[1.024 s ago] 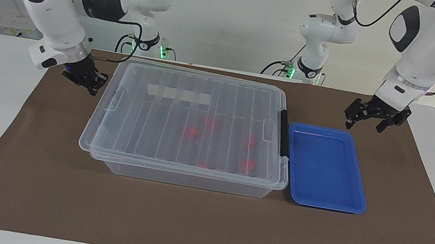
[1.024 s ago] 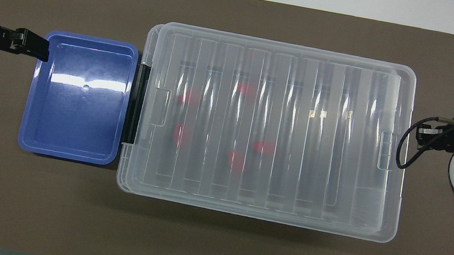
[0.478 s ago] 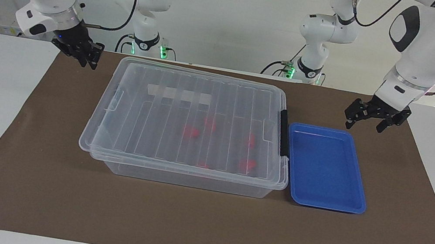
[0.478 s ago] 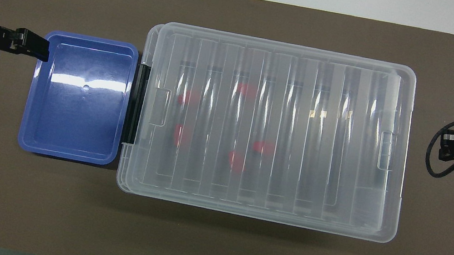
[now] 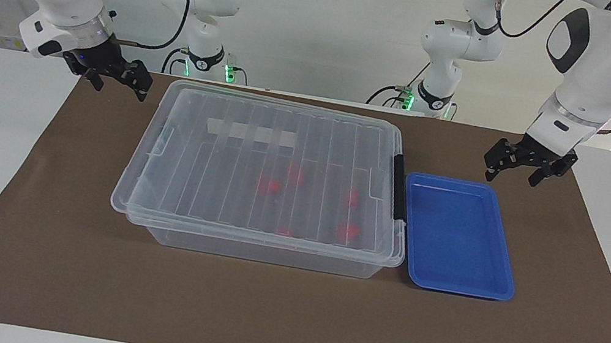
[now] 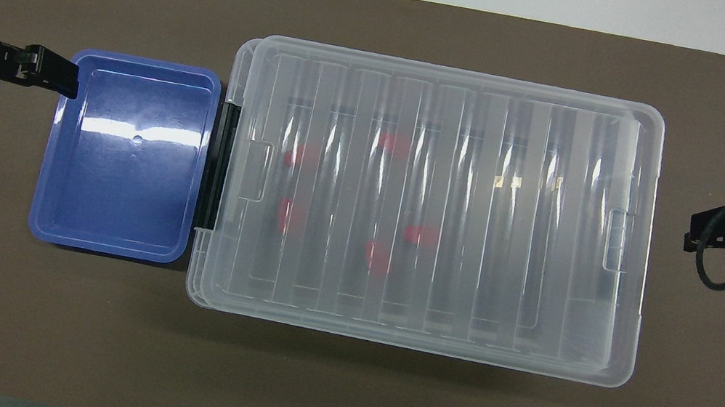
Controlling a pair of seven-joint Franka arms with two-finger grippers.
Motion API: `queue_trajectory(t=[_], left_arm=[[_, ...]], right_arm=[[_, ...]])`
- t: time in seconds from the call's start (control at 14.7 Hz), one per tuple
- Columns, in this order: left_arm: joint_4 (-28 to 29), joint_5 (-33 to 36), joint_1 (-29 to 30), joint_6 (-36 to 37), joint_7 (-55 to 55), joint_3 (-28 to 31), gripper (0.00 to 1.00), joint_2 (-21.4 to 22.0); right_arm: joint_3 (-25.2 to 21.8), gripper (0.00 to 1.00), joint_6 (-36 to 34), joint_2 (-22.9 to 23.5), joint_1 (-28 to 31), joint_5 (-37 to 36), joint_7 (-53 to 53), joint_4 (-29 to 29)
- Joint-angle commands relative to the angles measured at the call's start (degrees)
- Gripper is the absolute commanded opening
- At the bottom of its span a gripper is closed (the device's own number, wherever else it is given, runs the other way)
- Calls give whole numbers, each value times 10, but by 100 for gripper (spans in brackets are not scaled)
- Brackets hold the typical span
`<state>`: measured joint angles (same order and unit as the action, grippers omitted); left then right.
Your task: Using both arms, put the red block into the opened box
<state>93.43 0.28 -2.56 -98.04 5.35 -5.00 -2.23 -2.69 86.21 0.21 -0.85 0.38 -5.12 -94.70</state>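
Observation:
The clear box point(image 5: 243, 248) stands mid-mat with its ribbed lid point(image 5: 278, 148) lying on top, slightly askew. Its black latch point(image 5: 400, 187) faces the blue tray. Several red blocks point(image 5: 269, 185) show blurred through the lid point(image 6: 436, 201), all inside the box point(image 6: 621, 372); one red block point(image 6: 421, 234) lies near its middle. My right gripper point(image 5: 121, 88) hangs open and empty over the mat beside the box's short end, and shows as the right gripper point(image 6: 695, 241) from above. My left gripper point(image 5: 511, 176) waits open and empty over the tray's edge, the left gripper point(image 6: 67, 82) overhead.
A shallow blue tray point(image 5: 455, 240) with nothing in it sits against the box's latch end, toward the left arm's end of the table; it is the blue tray point(image 6: 114, 191) overhead. A brown mat point(image 5: 281, 316) covers the table under everything.
My right gripper lifted up and away from the box's short end and went from shut to open. The left arm, box and tray stayed still.

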Motion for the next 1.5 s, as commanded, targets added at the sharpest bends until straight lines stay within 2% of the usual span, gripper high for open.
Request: queue_trajectory(t=[0.0, 0.27, 0.89, 1.09, 1.43], left_arm=[[23, -6, 8, -12, -9, -4, 100, 18], [23, -6, 8, -12, -9, -4, 100, 18], [23, -6, 8, -12, -8, -4, 100, 18], [23, -6, 8, -12, -9, -4, 100, 18], [23, -6, 8, -12, -8, -4, 100, 18]], right_arm=[[8, 100, 0, 7, 9, 1, -6, 15], [29, 100, -6, 2, 36, 2, -7, 15], [24, 100, 1, 6, 31, 1, -4, 29], [8, 100, 2, 6, 32, 0, 11, 29], [13, 100, 21, 6, 28, -2, 13, 30]])
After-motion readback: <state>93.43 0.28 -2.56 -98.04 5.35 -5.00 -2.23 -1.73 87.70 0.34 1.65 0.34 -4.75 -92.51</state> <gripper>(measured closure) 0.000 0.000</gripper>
